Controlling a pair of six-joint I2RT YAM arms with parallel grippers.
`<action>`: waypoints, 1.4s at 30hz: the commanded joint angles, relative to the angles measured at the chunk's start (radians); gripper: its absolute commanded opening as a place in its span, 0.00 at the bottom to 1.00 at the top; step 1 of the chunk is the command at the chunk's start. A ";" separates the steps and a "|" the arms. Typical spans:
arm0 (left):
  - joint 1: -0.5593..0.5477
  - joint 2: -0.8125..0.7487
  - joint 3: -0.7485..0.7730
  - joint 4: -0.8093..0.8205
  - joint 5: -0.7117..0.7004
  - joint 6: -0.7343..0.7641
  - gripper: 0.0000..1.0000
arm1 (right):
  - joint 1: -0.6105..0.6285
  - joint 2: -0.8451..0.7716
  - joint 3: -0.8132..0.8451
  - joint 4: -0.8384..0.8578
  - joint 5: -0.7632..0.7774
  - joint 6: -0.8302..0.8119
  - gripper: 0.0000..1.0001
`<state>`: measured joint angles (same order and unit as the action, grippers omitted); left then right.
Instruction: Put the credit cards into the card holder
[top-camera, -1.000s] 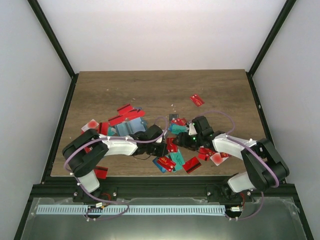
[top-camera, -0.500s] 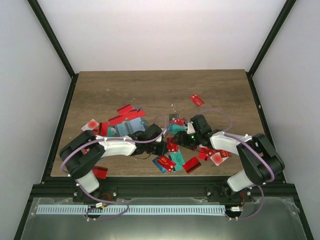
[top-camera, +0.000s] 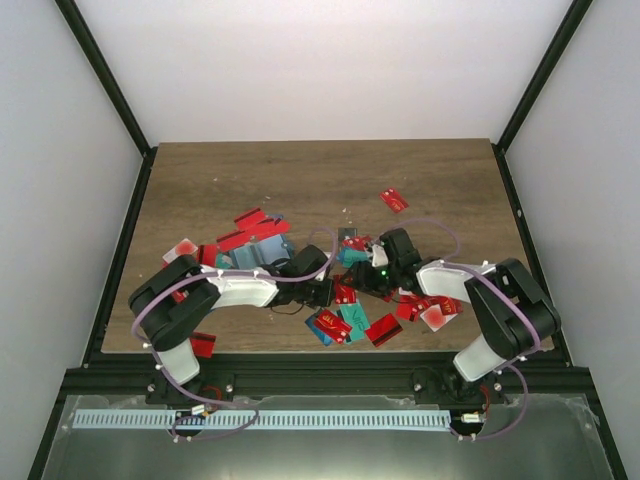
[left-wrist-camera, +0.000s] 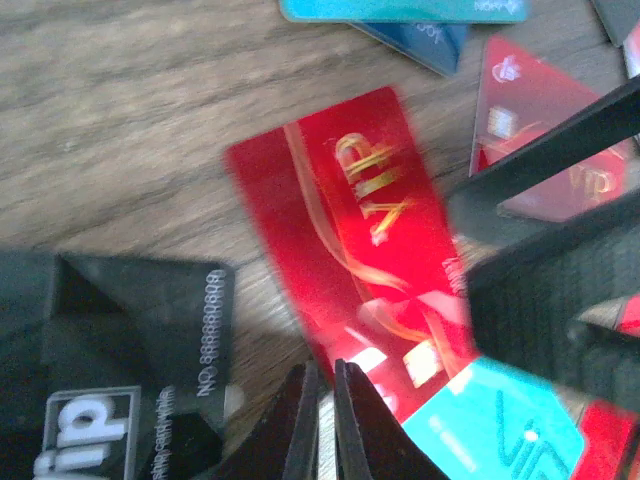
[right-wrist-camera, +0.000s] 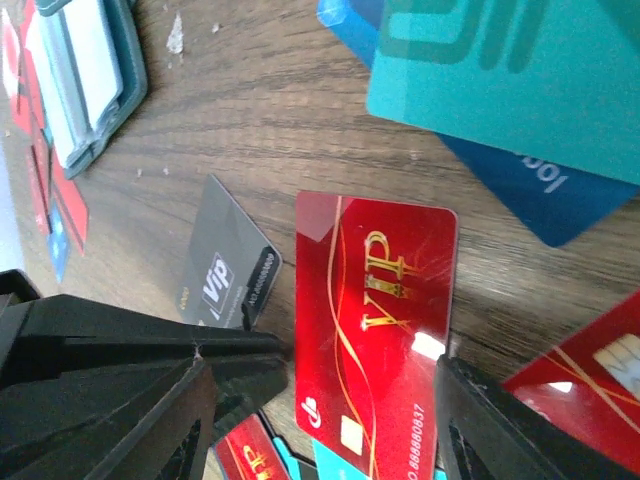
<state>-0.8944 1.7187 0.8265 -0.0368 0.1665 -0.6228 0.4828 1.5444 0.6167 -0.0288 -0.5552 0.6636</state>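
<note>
- Right now both arms crowd one red VIP card near the six o'clock edge of the surface, in the thick of the scattered credit cards.
- The left end effector has its fingers pressed together at the card's near edge. Whether the card is pinched between them cannot be told.
- The right end effector stands with its fingers apart, one on each long side of the same card, which lies flat.
- The card holder lies open toward eleven o'clock of the red card in the right wrist view, well apart from it, past a black VIP card.
- Risk: the two sets of fingers are very close, so a closing or lifting move by either arm could knock the other.
- Risk: a thin flat card gives little edge to grip and may slide or skid off instead of lifting.
- Risk: a teal card touches the red one's corner and could be dragged along.
</note>
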 joint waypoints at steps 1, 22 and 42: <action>0.006 0.061 0.017 0.005 -0.010 -0.002 0.08 | -0.006 0.048 -0.001 0.029 -0.074 0.013 0.62; 0.010 -0.085 -0.139 0.088 0.050 -0.041 0.08 | -0.032 -0.125 0.020 -0.057 -0.138 -0.009 0.62; -0.123 -0.279 -0.271 -0.088 0.070 -0.069 0.11 | 0.158 -0.196 -0.064 -0.288 -0.019 -0.089 0.61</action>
<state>-0.9894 1.4620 0.5762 -0.1043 0.2409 -0.6662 0.6209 1.3209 0.5549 -0.3298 -0.5861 0.5884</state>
